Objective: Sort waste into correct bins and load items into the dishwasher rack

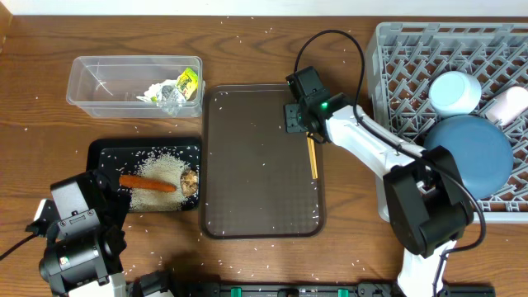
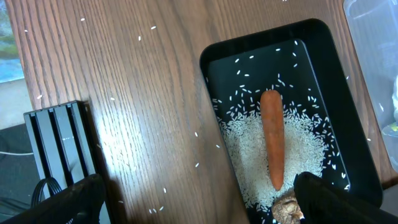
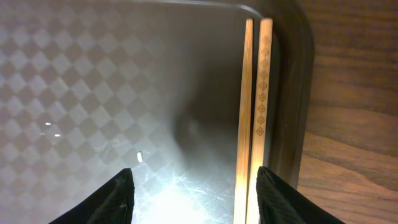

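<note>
The wooden chopsticks (image 1: 312, 157) lie side by side along the right edge of the brown serving tray (image 1: 247, 198); they also show in the right wrist view (image 3: 255, 112). My right gripper (image 1: 302, 117) is open above their far end, and the sticks lie just inside its right finger (image 3: 194, 199). The black tray (image 1: 107, 153) holds the orange carrot (image 2: 272, 137), white rice (image 2: 305, 149) and the brown lump (image 2: 287, 208). My left gripper (image 2: 196, 199) is open and empty at the black tray's near end. The clear tub (image 1: 91, 82) holds the wrappers and tissue (image 1: 169, 91). The grey rack (image 1: 412, 58) holds the dark-blue plate (image 1: 474, 161), a pale-blue cup (image 1: 455, 92) and a white cup (image 1: 507, 103).
Loose rice grains are scattered on the wooden table (image 1: 247, 41) and on the brown tray. A black ribbed block (image 2: 59, 149) stands right of the left gripper. The right arm's cable (image 1: 330, 37) loops over the table behind the tray.
</note>
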Available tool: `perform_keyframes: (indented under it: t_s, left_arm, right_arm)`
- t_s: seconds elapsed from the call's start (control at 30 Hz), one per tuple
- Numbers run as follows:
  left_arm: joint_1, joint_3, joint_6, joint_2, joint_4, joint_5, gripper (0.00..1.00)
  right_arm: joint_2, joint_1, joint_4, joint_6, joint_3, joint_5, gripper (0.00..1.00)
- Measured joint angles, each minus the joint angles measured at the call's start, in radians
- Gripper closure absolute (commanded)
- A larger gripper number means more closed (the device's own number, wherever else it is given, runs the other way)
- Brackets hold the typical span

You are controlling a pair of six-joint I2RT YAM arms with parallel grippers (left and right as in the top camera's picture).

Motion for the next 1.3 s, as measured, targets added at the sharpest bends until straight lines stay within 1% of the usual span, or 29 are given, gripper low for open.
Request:
perform_keyframes:
  t_s: [0.6, 1.3]
  left_arm:
    - [0.0, 0.0, 0.0, 0.0, 0.0, 0.0, 0.02]
    - [0.0, 0.0, 0.0, 0.0, 0.0, 0.0, 0.02]
  right_arm:
    - [0.063, 0.0, 0.006, 0.002, -0.003, 0.007, 0.41]
    - [0.065, 0.004, 0.01, 0.003, -0.002, -0.003, 0.41]
